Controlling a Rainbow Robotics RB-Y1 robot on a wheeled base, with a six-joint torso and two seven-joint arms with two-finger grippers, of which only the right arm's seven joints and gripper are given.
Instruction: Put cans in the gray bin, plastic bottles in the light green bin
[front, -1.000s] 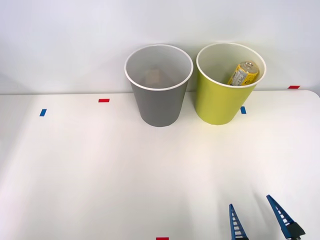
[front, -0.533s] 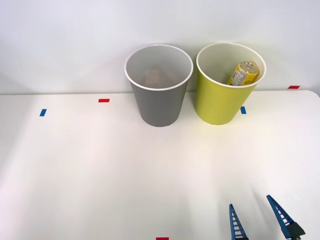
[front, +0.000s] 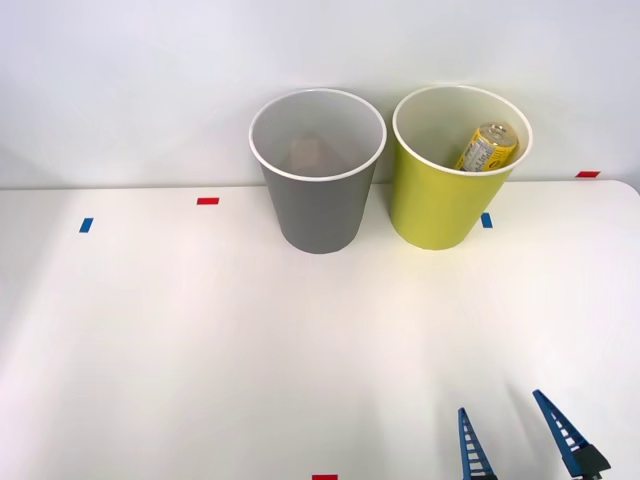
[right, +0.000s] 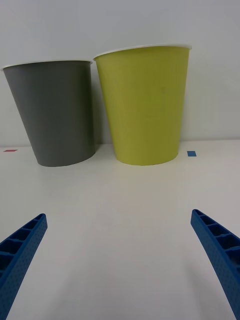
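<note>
Right gripper (front: 515, 440) sat low right w/ fingers open, empty. Can (front: 487, 147) lay in light green bin (front: 440, 215); sorting looked done, tho wrongly, w/ nothing left to grab.

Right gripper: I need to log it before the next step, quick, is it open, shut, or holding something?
Right gripper: open and holding nothing, low over the white table, short of the gray bin and the light green bin.
</note>
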